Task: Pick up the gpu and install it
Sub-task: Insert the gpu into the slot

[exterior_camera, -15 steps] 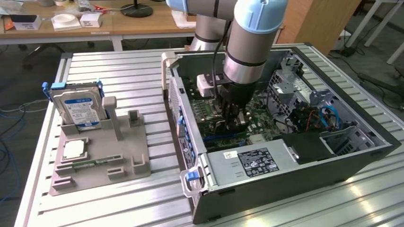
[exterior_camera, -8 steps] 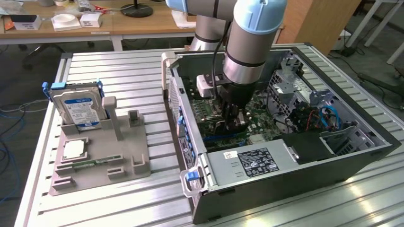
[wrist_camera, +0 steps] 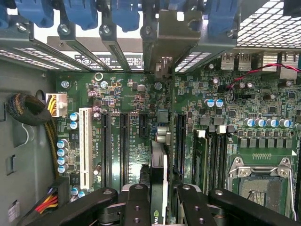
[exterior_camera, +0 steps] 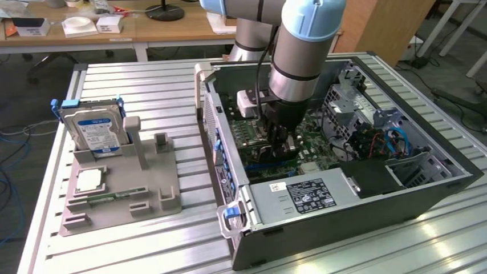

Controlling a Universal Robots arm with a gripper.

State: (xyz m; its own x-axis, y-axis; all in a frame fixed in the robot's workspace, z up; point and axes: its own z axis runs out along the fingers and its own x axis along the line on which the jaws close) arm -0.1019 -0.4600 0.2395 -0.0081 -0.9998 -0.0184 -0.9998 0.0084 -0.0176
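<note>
Gripping one gpu edge-on | one hand half-closed on it | above one motherboard | one hard drive racked

Dark green circuit-board gpu with silvery bracket, black gripper, silver hard drive with blue-white label, grey plastic holder tray

case at 3 o'clock on table | holder at 9 | hard drive upright in holder | gripper inside case | gpu edge-on over motherboard
</note>
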